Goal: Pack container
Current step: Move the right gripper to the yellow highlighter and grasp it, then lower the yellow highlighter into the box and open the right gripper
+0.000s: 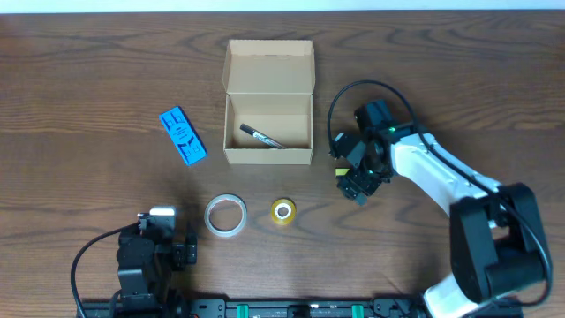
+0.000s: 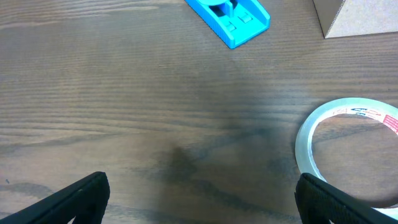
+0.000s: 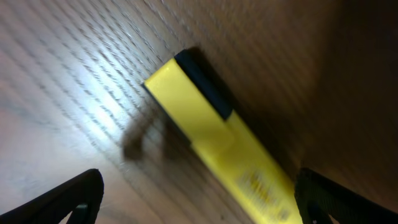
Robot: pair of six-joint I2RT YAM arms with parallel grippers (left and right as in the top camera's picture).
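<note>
Yellow highlighter (image 3: 217, 155) on table (image 3: 62, 74) beneath wide-open right tool (image 3: 199, 190), left tool (image 2: 199, 196) equally wide open beside clear tape roll (image 2: 308, 146).

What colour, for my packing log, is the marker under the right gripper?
The marker is yellow, dark-banded; best in right wrist view.

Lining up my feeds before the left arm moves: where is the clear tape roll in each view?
Overhead: clear tape roll lower centre, in front of the container, left of the yellow roll.
Left wrist: right edge, partly cut off.
Right wrist: not in it; only a yellow marker on wood.
Shared landmark: the blue block, beyond the roll and to its left in both views showing it.
</note>
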